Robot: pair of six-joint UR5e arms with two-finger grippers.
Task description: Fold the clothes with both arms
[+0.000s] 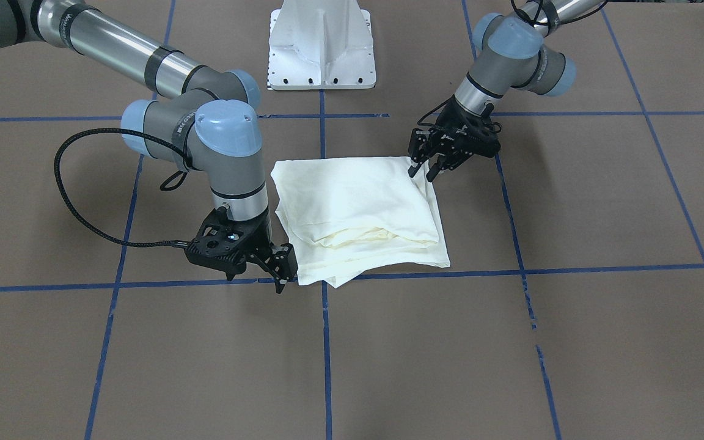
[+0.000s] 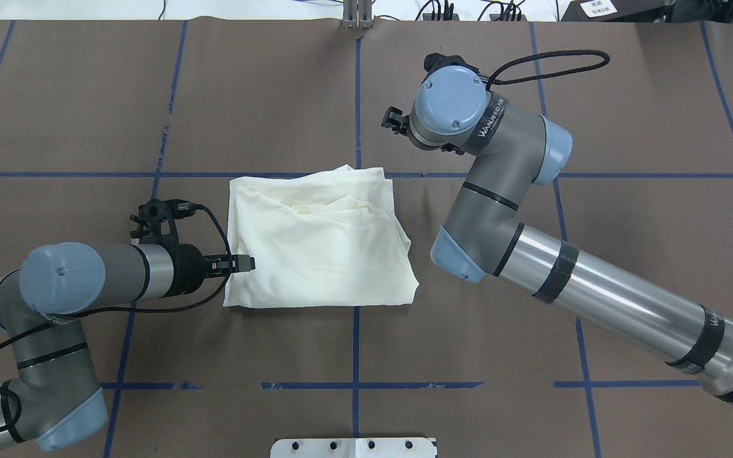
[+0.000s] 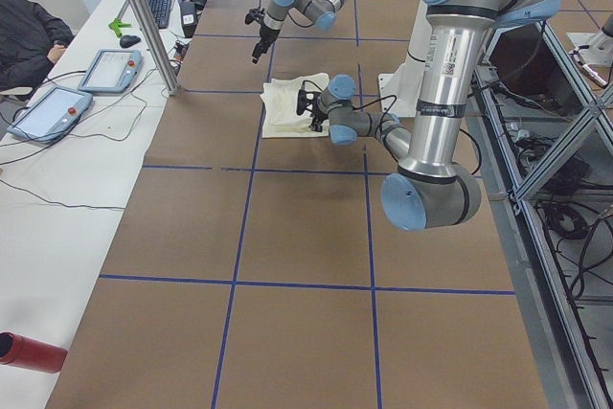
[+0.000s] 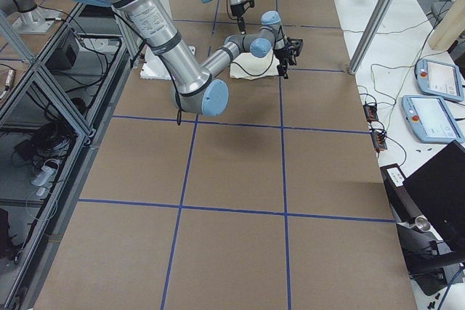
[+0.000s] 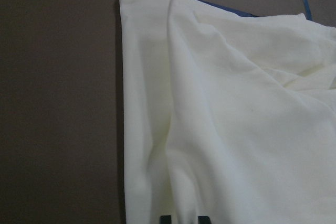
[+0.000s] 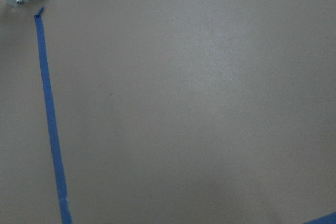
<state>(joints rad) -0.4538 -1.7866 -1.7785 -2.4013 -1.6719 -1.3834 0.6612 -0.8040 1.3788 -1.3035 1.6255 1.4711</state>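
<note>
Showing plain side, folded T-shirt (image 2: 315, 248); print hidden.

brown table (image 2: 468, 331) carries folded cream shirt (image 2: 315, 242).

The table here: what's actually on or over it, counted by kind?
Folded cream shirt: 1
Robot arms: 2, the left arm and the right arm
Grippers: 2, the left gripper and the right gripper
Total: 5
</note>
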